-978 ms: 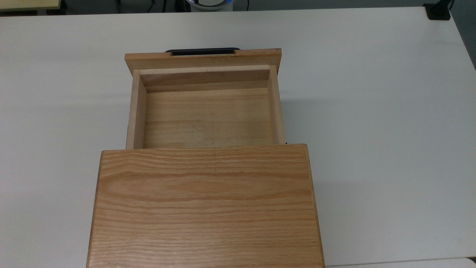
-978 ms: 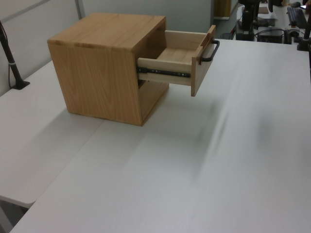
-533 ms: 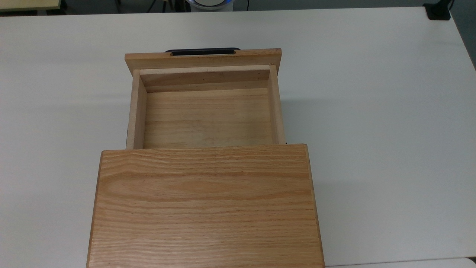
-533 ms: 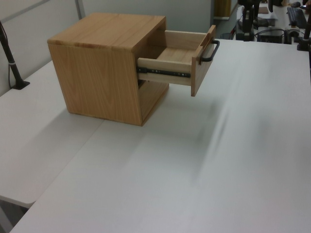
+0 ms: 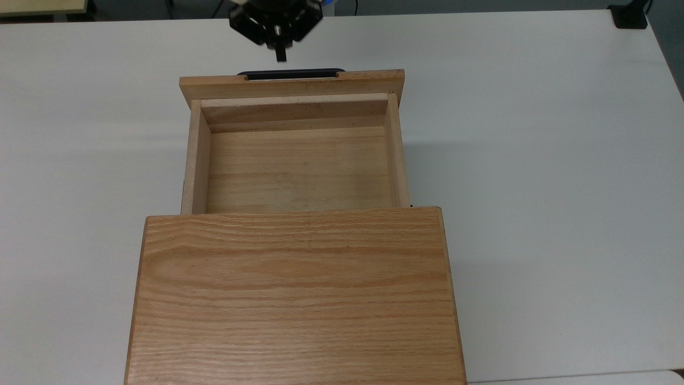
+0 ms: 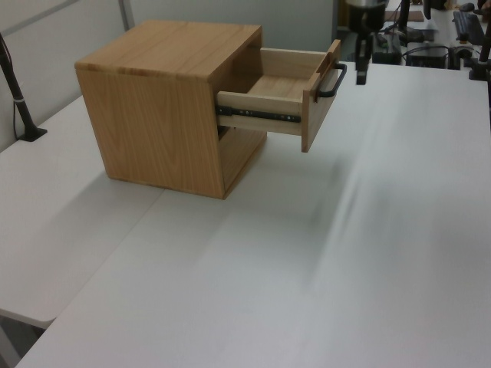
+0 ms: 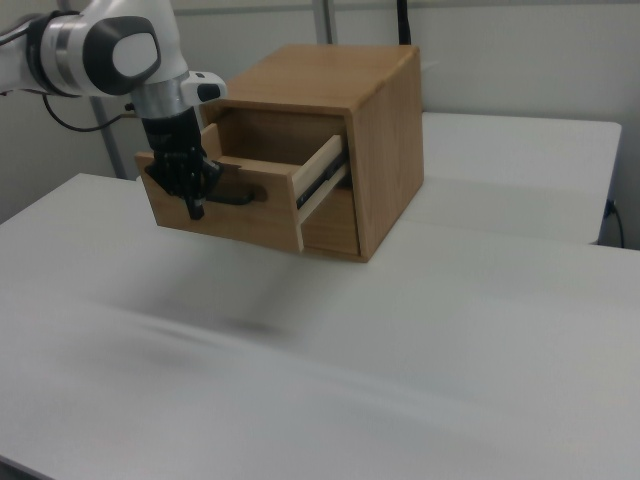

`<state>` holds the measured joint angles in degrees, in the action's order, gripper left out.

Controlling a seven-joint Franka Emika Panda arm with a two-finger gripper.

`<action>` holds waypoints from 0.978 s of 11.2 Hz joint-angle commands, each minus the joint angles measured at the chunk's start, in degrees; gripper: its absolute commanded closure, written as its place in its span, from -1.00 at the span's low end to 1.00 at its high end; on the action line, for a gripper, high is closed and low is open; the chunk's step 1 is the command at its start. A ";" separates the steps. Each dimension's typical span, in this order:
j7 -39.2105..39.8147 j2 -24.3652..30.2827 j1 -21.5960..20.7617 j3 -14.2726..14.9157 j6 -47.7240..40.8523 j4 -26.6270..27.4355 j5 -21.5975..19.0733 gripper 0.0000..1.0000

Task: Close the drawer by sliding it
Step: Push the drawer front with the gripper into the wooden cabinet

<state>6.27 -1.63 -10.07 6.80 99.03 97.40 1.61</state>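
The drawer (image 5: 299, 171) of light oak stands pulled far out of the larger oak cabinet (image 5: 294, 299), and it is empty inside. Its black bar handle (image 5: 291, 73) sits on the front panel, facing the top view's upper edge. My gripper (image 5: 279, 53) hangs just beyond the handle, fingers together and pointing down, holding nothing. In the left view the gripper (image 6: 360, 75) is right of the handle (image 6: 331, 80), a small gap apart from the drawer (image 6: 265, 115). In the right view the gripper (image 7: 195, 205) hangs in front of the drawer's front panel (image 7: 250, 222), beside the handle (image 7: 240, 195).
The cabinet (image 7: 385, 150) rests on a white table (image 5: 534, 160) with wide bare areas on both sides. A black clamp (image 5: 630, 18) sits at the table's far right corner in the top view. A black post (image 6: 19, 100) stands at the left view's left edge.
The gripper has come into view from the far table edge and dropped close to the drawer's handle. The drawer has not moved.
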 commanded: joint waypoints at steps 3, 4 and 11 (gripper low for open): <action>-5.38 -10.83 -1.97 0.23 7.21 -10.99 0.15 1.00; -6.26 -12.85 -1.89 0.23 9.24 -12.83 0.23 1.00; -12.76 -25.61 -1.45 0.49 27.51 -22.78 0.59 1.00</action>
<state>-2.82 -23.18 -11.25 6.79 121.01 78.31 1.62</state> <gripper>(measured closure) 0.991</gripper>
